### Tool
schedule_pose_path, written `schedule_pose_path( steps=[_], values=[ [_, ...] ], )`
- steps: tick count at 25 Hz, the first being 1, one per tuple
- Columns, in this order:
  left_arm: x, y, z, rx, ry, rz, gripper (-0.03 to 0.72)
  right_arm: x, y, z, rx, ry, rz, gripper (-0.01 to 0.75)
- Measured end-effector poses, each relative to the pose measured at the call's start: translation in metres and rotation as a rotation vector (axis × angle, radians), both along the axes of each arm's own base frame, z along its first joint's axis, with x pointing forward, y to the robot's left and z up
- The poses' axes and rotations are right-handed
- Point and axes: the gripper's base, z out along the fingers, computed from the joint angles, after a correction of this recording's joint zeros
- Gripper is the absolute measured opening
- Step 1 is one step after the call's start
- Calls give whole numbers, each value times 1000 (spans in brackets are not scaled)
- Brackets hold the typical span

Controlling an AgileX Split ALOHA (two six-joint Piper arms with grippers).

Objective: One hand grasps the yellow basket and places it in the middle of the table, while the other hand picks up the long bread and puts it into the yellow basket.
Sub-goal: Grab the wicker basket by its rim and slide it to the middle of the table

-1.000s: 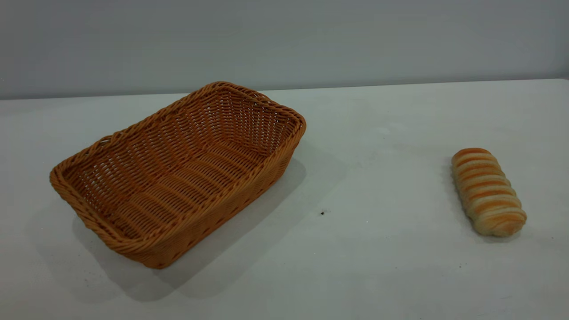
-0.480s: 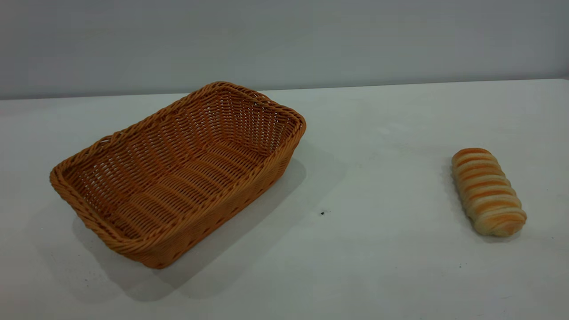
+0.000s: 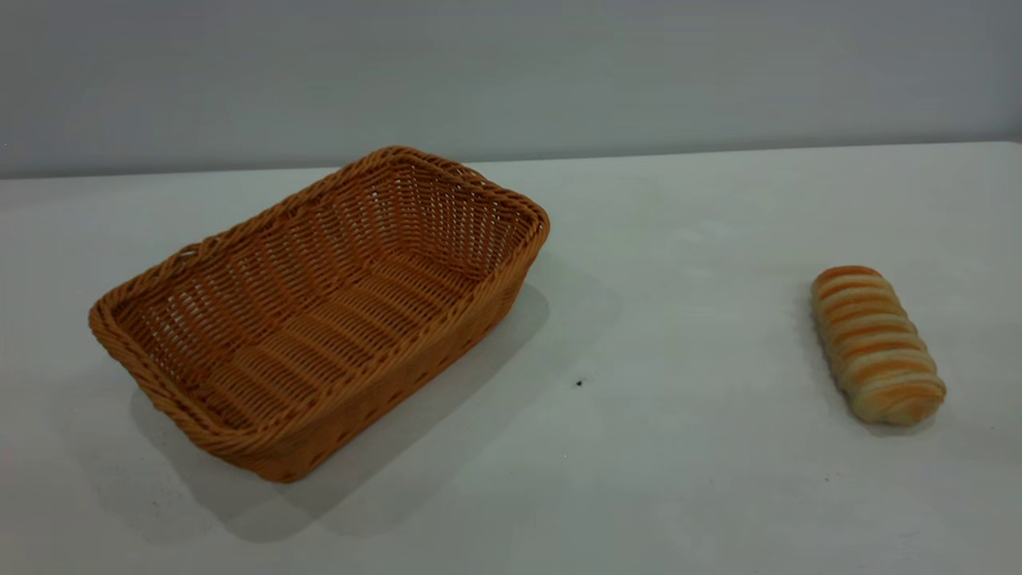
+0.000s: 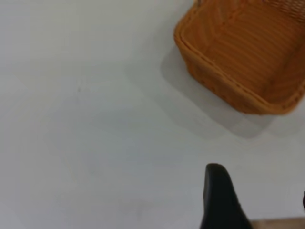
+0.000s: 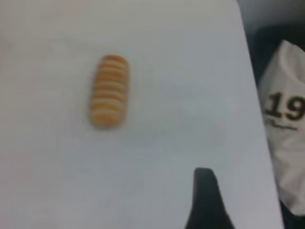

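Note:
The yellow basket is an orange-tan wicker tray standing empty on the left of the white table. The long bread, striped side up, lies on the table at the far right. Neither gripper shows in the exterior view. In the left wrist view my left gripper hangs open and empty above bare table, well short of the basket. In the right wrist view my right gripper shows one black finger with nothing against it, apart from the bread.
A small dark speck marks the table between basket and bread. In the right wrist view the table's edge runs near the gripper, with a white cloth printed "19" beyond it.

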Motion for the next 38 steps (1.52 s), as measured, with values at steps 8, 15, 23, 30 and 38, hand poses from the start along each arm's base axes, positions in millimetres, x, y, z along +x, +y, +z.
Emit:
schedule_pose_path(
  steps=[8, 15, 23, 30, 38],
  values=[
    [78, -16, -5, -7, -16, -25, 458, 74, 10, -12, -26, 195, -19, 550],
    [131, -27, -41, -27, 116, -9, 458, 119, 19, -36, -6, 278, -25, 550],
    [172, -35, -81, -91, 309, 97, 458, 147, 26, -46, 38, 369, -43, 550],
    [214, -42, -102, -124, 433, 199, 457, 148, 29, -49, 79, 387, -48, 550],
    [256, -52, -124, -140, 626, 277, 456, 147, 31, -49, 107, 394, -40, 550]
  ],
)
